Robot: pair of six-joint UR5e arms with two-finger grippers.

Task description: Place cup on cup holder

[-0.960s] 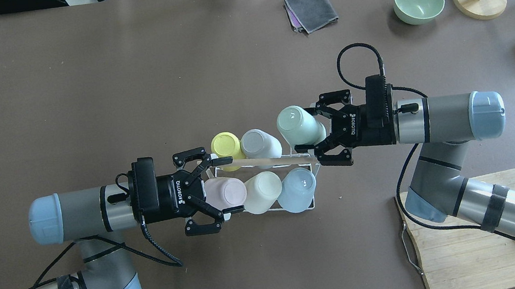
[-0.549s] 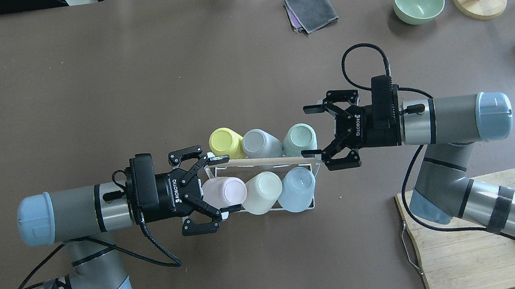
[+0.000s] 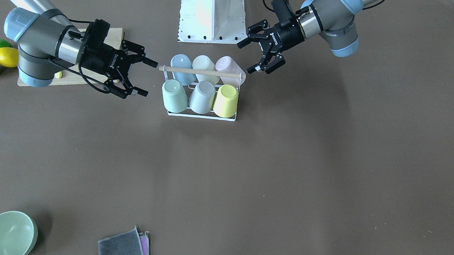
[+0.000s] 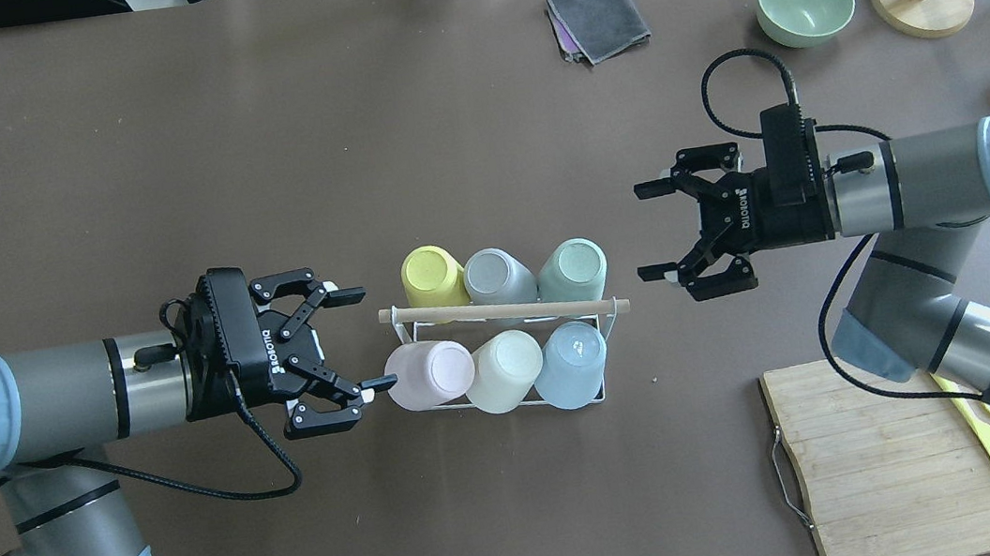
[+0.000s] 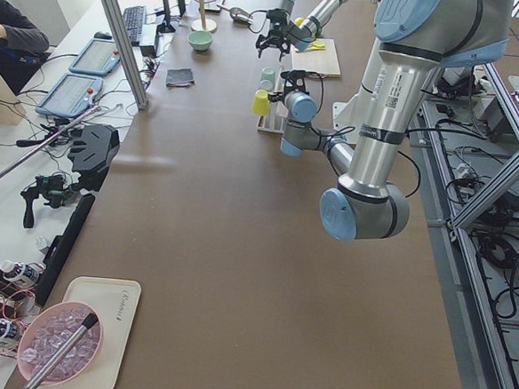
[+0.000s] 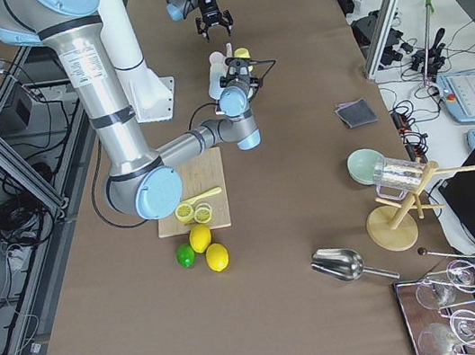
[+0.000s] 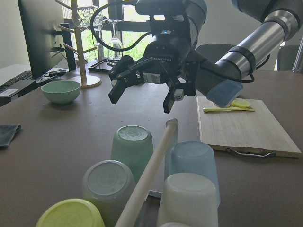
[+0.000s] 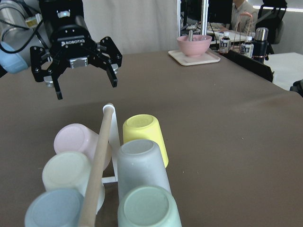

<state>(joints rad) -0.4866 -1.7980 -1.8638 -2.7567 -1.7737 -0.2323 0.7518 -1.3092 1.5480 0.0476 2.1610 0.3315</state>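
Front: mint cup (image 3: pixel 173 95) now sits upside down on rack (image 3: pixel 200 116), filling its last spot. Overhead: right claw (image 4: pixel 643 233) has let go and pulled back, wide open, empty; left claw (image 4: pixel 375 337) likewise. Wrists: same. Task looks done.

Bright, even light; soft shadows on the desk (image 4: pixel 477 129). The window (image 7: pixel 102 28) glares in the left wrist view; nearest cups (image 7: pixel 71 215) blur.
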